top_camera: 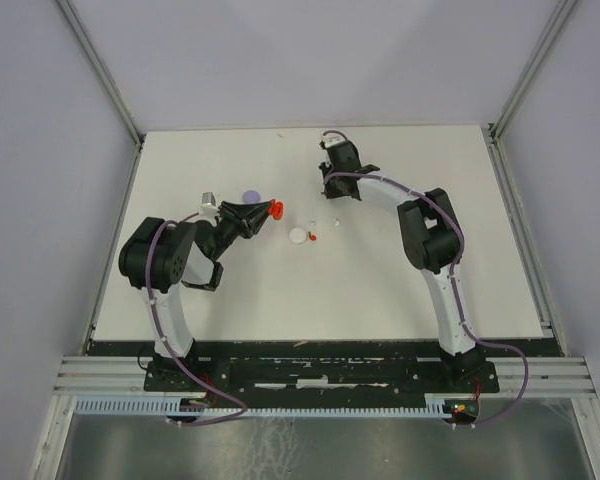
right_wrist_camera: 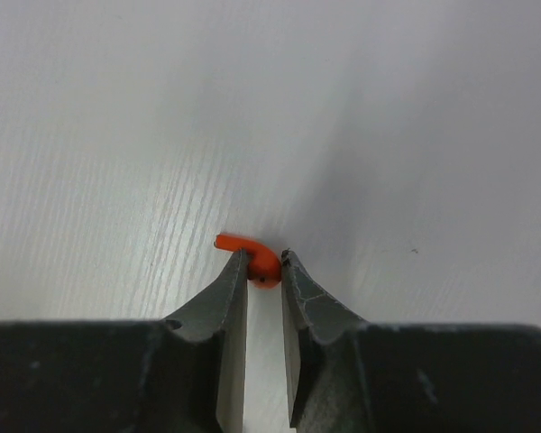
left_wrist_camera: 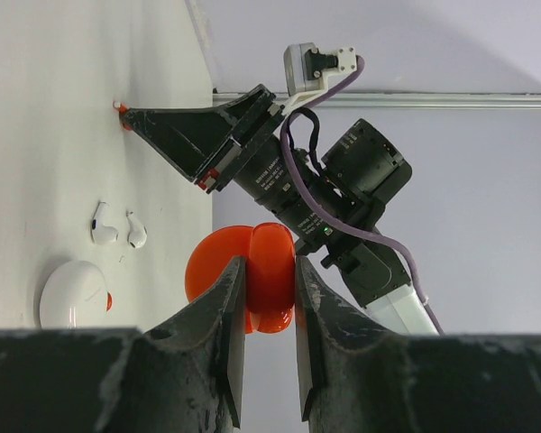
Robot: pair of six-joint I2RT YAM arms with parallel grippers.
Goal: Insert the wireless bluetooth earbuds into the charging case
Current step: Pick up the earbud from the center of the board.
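Worryingly, the right hand [right_wrist_camera: 263, 263] pinches the red earbud [right_wrist_camera: 251, 249], lying on the far surface [right_wrist_camera: 162, 135], with only its nearly shut tips, so lifting may flick it free, while the left hand [left_wrist_camera: 269, 266], clamped tight, holds the red charging case [left_wrist_camera: 212, 266] aloft.

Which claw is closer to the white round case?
Left. The left claw, gripping a red case, is beside the white case; the right claw pinches a red earbud farther back.
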